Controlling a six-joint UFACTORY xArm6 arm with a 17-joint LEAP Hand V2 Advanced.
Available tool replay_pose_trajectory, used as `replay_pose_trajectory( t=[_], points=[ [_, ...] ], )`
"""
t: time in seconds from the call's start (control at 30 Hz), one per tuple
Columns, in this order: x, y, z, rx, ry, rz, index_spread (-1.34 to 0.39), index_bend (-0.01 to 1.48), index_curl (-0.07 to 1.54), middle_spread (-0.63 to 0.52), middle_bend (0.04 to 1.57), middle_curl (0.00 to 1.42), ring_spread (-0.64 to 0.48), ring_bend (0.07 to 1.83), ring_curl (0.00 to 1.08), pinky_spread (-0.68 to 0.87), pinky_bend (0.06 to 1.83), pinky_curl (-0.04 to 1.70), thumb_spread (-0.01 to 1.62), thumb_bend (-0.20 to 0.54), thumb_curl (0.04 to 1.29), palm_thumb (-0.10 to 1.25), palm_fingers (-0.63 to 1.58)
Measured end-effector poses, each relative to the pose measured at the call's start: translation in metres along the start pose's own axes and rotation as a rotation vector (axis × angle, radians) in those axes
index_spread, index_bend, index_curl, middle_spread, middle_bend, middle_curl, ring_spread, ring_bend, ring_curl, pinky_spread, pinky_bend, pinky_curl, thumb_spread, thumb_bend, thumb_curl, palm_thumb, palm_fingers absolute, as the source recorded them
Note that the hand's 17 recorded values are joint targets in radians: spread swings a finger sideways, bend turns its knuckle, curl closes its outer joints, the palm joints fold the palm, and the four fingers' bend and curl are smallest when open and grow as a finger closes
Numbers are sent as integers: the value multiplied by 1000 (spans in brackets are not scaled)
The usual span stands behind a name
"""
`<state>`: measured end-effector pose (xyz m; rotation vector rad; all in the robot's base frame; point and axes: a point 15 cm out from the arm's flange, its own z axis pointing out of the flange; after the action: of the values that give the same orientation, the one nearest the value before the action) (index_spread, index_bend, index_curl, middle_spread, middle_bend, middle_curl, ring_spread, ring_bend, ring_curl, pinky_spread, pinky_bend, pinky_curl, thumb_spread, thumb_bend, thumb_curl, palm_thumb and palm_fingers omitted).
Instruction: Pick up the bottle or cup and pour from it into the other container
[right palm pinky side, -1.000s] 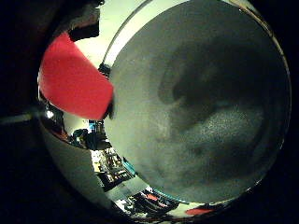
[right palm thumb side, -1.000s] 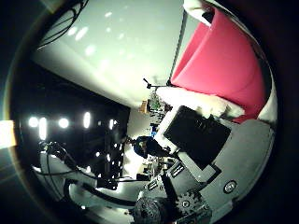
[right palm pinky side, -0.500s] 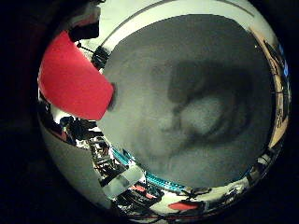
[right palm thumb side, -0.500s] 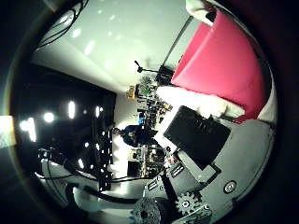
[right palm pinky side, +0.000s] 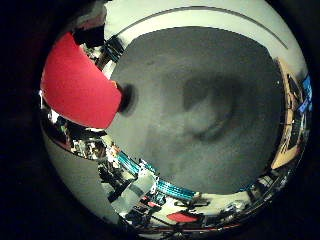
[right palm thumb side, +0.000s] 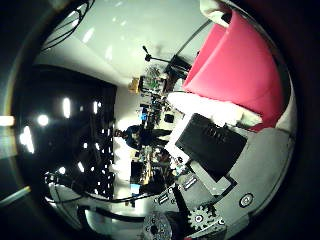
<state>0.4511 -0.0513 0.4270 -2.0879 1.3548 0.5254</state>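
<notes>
With the hand (right palm thumb side: 220, 165) clamped round the red cup (right palm thumb side: 235, 65) at the upper right of the thumb-side frame, I lift it off the table, though the other container is out of sight.

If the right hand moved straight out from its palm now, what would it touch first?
Most likely the dark grey surface that fills the little finger side view; nothing shows between the palm and it, though depth is unclear. The red cup, held by the hand, sits to one side of that line.
</notes>
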Motion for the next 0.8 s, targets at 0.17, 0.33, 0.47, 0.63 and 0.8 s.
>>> replay_pose_trajectory(
  t=[0.17, 0.33, 0.47, 0.63, 0.8],
  points=[
    [-32, -14, 18, -68, 91, -42, -623, 261, 1150, -302, 869, 955, -261, 1219, 664, -345, 1088, 839, 702, -32, 636, 873, 1056],
    [-60, -23, 46, -162, 188, -61, -625, 257, 1152, -307, 861, 964, -261, 1219, 666, -348, 1079, 850, 702, -32, 636, 873, 1060],
    [-82, -30, 74, -239, 262, -81, -627, 247, 1154, -310, 858, 971, -262, 1217, 667, -349, 1076, 856, 705, -32, 636, 871, 1058],
    [-111, -40, 110, -311, 365, -121, -629, 243, 1157, -313, 854, 978, -264, 1210, 669, -352, 1071, 863, 708, -31, 635, 870, 1058],
    [-120, -51, 135, -346, 508, -142, -632, 242, 1157, -316, 850, 982, -268, 1209, 676, -353, 1067, 868, 703, -32, 636, 873, 1059]
  ],
)
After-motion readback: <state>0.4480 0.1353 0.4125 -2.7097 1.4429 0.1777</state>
